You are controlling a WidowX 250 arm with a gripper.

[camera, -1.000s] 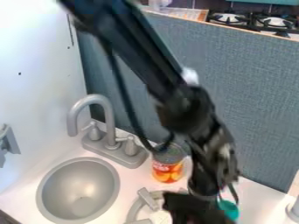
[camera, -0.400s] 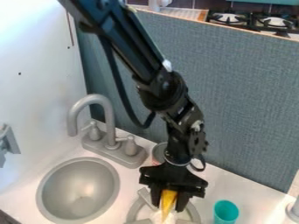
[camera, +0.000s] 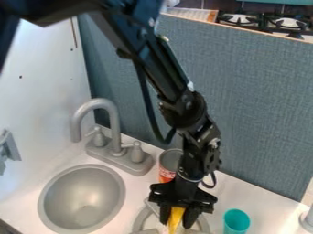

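Observation:
Low in the camera view, just right of centre, the black gripper (camera: pixel 178 216) hangs down over a round grey burner-like ring (camera: pixel 139 221) on the white counter. Its two fingers are shut on a yellow object (camera: pixel 176 216), whose lower end reaches down near something whitish inside the ring. Behind the gripper and slightly left stands a can (camera: pixel 167 174) with a red and orange label, partly covered by the arm. To the gripper's right is a teal cup (camera: pixel 236 222), apart from it.
A round grey sink basin (camera: pixel 81 199) lies at the left, with a grey faucet (camera: pixel 112 132) and its handles behind. A blue-grey panel (camera: pixel 256 105) rises along the back, and a white wall (camera: pixel 43 91) at the left. A grey object (camera: pixel 308 221) stands at the right edge.
The gripper has moved left from the lower right. The yellow object between its fingers has come into sight, the teal cup is uncovered, and the can is now partly covered by the arm.

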